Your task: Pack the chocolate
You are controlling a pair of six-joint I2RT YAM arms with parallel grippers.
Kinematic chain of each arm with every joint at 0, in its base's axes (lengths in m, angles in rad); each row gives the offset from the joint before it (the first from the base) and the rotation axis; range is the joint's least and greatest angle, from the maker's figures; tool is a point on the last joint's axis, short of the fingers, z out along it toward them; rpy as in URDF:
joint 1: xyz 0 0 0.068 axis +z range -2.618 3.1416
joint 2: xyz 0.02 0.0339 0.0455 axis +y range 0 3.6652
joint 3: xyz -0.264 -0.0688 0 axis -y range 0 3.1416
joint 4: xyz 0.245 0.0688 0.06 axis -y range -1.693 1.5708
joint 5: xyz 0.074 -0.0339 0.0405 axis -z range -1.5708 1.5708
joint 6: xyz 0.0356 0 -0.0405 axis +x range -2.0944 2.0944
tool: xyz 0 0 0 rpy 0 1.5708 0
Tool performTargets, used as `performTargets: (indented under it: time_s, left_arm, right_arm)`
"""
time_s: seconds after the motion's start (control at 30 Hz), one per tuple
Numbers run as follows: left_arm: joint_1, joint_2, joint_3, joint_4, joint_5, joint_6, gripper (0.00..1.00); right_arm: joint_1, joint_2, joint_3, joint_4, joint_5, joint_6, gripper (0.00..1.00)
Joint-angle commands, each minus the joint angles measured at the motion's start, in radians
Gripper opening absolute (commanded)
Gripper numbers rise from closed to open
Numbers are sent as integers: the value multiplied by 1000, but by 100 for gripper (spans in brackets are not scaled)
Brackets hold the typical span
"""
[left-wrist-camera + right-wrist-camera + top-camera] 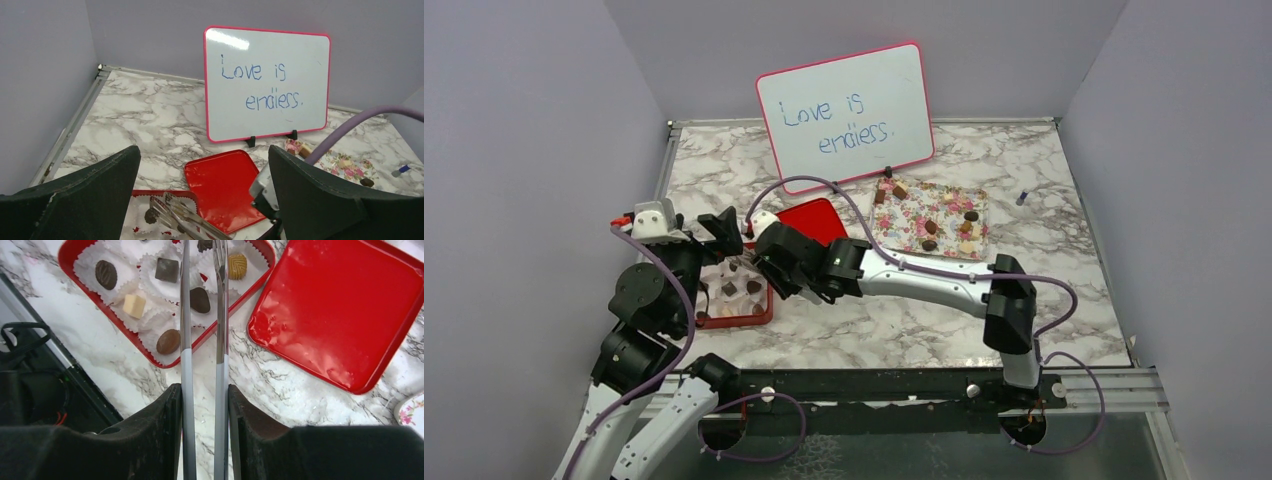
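chocolate pieces (167, 341) sit in red box (70, 250) cups (150, 287) below tongs (185, 315)

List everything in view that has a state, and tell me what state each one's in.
Red box: open, chocolates inside.
Red lid: off, lying flat beside the box.
Tongs: arms apart, reaching over the box.
Right gripper: shut on the tongs.
Left gripper: open, empty.
Flower tray: holding loose chocolates.
Whiteboard: upright, written on.
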Motion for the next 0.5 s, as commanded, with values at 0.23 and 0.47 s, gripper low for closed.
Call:
performTargets:
  time_s: [0.23, 0.47]
  left_arm:
    - [-4, 26, -82, 67, 134, -25, 99]
    - [-4, 108, -146, 90, 206, 8, 99]
  right_arm:
    - [0, -234, -181, -8, 189, 46, 38]
    - [-50, -359, -252, -182, 295, 146, 39]
